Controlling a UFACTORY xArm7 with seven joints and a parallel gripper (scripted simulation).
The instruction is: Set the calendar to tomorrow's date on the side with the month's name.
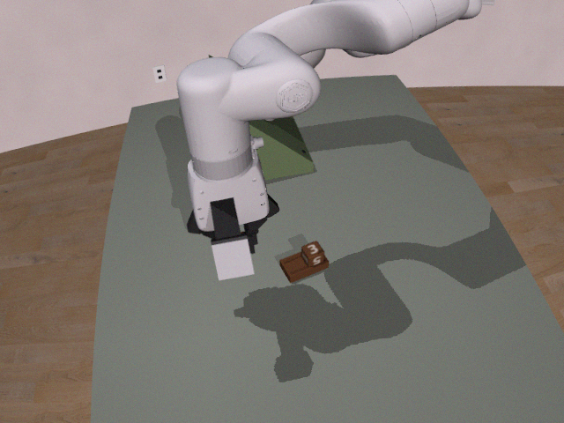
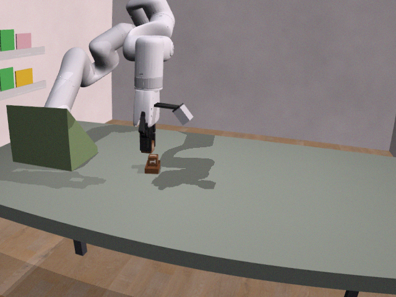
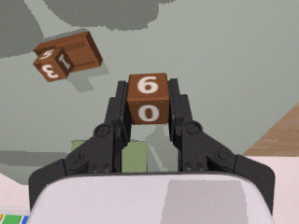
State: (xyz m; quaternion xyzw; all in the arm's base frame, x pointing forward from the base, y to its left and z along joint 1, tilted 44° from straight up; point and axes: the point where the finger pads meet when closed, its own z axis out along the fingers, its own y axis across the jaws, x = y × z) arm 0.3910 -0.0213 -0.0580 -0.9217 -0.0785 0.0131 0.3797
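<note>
My gripper is shut on a brown cube, which shows a white 6 and 0 between the fingers in the wrist view. In the top view the camera block hides this cube. The gripper is raised above the table, left of the tray in the top view. The brown tray lies flat on the table. A second brown cube stands in the tray's right end in the top view, with 3 on top and 5 and 1 on two sides. The tray's other half is bare.
A green wedge-shaped block stands on the table, toward the arm's base. Arm shadows fall around the tray. Wall shelves with coloured panels are at the left in the exterior view.
</note>
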